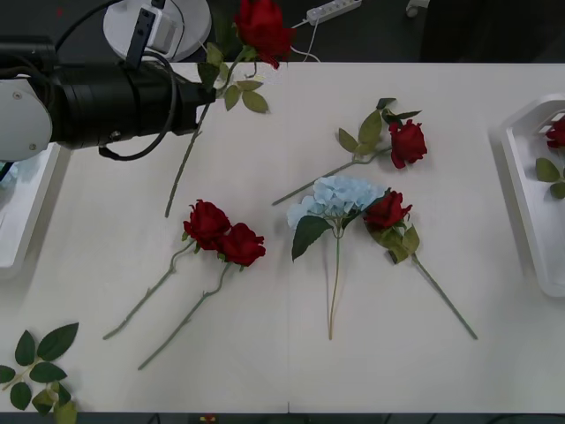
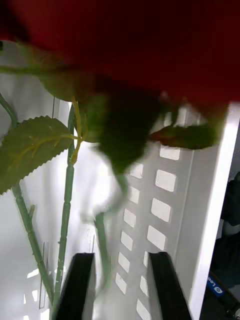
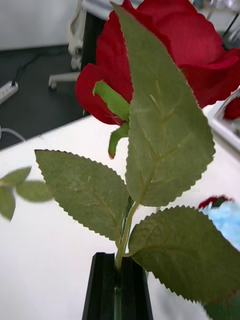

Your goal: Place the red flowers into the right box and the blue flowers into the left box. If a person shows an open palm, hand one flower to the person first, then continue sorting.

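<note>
Near edge of the table (image 1: 265, 371), left corner: a loose green leaf sprig (image 1: 40, 358).

Next row back, left of centre: two red roses (image 1: 225, 234) lying with blooms touching, stems trailing toward the near-left. Centre: one blue flower (image 1: 335, 199) flat on the table, stem pointing at the near edge. A rose (image 1: 387, 210) lies against its right side, bloom touching the blue cluster, stem running off to the near-right. Just behind those, another rose (image 1: 406, 143) lies with its stem angled toward the near-left, passing just behind the blue cluster.

Right edge: the right box (image 1: 521, 168), with a red bloom (image 1: 556, 132) and leaves inside. The right gripper (image 2: 119, 285) is above that tray, black fingers slightly apart with a blurred green stem (image 2: 102, 240) between them; can't tell whether they actually pinch it. A red bloom (image 2: 150, 45) and leaf hang close to the lens, more stems along the tray floor.

Left edge: the left box (image 1: 22, 230), partly under the arm.

Far left: left gripper (image 3: 119, 287), fingers closed tight on a rose stem just below the leaves. That held rose (image 1: 263, 31) is lifted off the table, bloom up over the far edge, stem tip slanting down toward the table.
</note>
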You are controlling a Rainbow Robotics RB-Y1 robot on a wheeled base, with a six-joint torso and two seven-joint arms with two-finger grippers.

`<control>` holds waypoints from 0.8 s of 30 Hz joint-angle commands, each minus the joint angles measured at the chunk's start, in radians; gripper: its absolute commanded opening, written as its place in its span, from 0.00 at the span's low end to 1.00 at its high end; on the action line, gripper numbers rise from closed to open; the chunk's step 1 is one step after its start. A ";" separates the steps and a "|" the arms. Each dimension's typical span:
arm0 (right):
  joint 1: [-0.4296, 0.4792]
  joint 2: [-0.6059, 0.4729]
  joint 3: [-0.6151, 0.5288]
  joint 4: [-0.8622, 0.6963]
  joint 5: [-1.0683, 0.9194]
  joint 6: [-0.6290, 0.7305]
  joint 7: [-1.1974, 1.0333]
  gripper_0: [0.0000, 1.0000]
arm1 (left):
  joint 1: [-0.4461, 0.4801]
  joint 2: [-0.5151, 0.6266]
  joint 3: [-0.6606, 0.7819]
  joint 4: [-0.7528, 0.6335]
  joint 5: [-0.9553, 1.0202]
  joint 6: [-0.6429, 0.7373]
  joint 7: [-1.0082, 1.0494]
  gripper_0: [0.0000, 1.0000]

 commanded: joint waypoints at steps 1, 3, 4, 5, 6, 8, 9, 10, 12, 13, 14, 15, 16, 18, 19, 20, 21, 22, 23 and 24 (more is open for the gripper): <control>-0.039 -0.011 -0.015 -0.001 -0.031 -0.008 0.030 0.70 | 0.013 -0.079 0.039 -0.070 0.010 -0.107 0.023 0.00; -0.039 -0.020 -0.015 -0.002 -0.061 0.007 0.040 0.76 | 0.013 -0.115 0.039 -0.079 0.010 -0.145 0.031 0.00; -0.039 -0.028 -0.014 -0.005 -0.078 0.018 0.043 0.78 | 0.013 -0.133 0.039 -0.082 0.014 -0.167 0.037 0.00; -0.039 -0.031 -0.015 -0.011 -0.097 0.034 0.047 0.80 | 0.013 -0.155 0.038 -0.084 0.019 -0.185 0.041 0.00; -0.039 -0.042 -0.015 -0.022 -0.120 0.055 0.050 0.81 | 0.013 -0.182 0.038 -0.087 0.022 -0.207 0.046 0.00; -0.039 -0.055 -0.015 -0.047 -0.152 0.093 0.055 0.84 | 0.018 -0.224 0.038 -0.090 0.020 -0.236 0.054 0.00; -0.039 -0.066 -0.015 -0.068 -0.175 0.124 0.058 0.85 | 0.021 -0.245 0.038 -0.091 0.019 -0.254 0.057 0.00; -0.039 -0.080 -0.015 -0.091 -0.198 0.156 0.060 0.86 | 0.021 -0.265 0.030 -0.093 0.017 -0.273 0.061 0.00; -0.039 -0.106 -0.015 -0.136 -0.244 0.211 0.066 0.86 | 0.025 -0.293 0.006 -0.093 0.019 -0.331 0.069 0.00; -0.039 -0.120 -0.015 -0.163 -0.278 0.245 0.072 0.87 | 0.025 -0.306 -0.017 -0.091 0.017 -0.383 0.073 0.00; -0.039 -0.127 -0.015 -0.178 -0.293 0.262 0.077 0.87 | 0.027 -0.316 -0.033 -0.091 0.019 -0.411 0.075 0.00; -0.039 -0.141 -0.015 -0.208 -0.331 0.294 0.080 0.87 | 0.030 -0.330 -0.057 -0.091 0.026 -0.471 0.077 0.00; -0.039 -0.155 -0.015 -0.237 -0.365 0.323 0.087 0.87 | 0.034 -0.345 -0.082 -0.093 0.033 -0.524 0.077 0.00; -0.039 -0.173 -0.015 -0.281 -0.425 0.363 0.096 0.87 | 0.041 -0.365 -0.108 -0.099 0.037 -0.579 0.073 0.00; -0.037 -0.183 -0.015 -0.310 -0.465 0.388 0.103 0.87 | 0.044 -0.379 -0.114 -0.102 0.034 -0.586 0.072 0.00; -0.037 -0.186 -0.015 -0.333 -0.497 0.406 0.109 0.87 | 0.044 -0.388 -0.116 -0.104 0.034 -0.586 0.070 0.00; -0.037 -0.189 -0.015 -0.349 -0.519 0.420 0.121 0.87 | 0.045 -0.394 -0.117 -0.104 0.033 -0.586 0.070 0.00; -0.034 -0.196 -0.015 -0.386 -0.561 0.442 0.150 0.87 | 0.045 -0.411 -0.120 -0.104 0.033 -0.586 0.069 0.00; -0.030 -0.201 -0.015 -0.412 -0.594 0.457 0.169 0.87 | 0.045 -0.423 -0.120 -0.104 0.033 -0.587 0.069 0.00; -0.022 -0.209 -0.015 -0.438 -0.661 0.472 0.188 0.87 | 0.045 -0.441 -0.126 -0.102 0.033 -0.595 0.069 0.00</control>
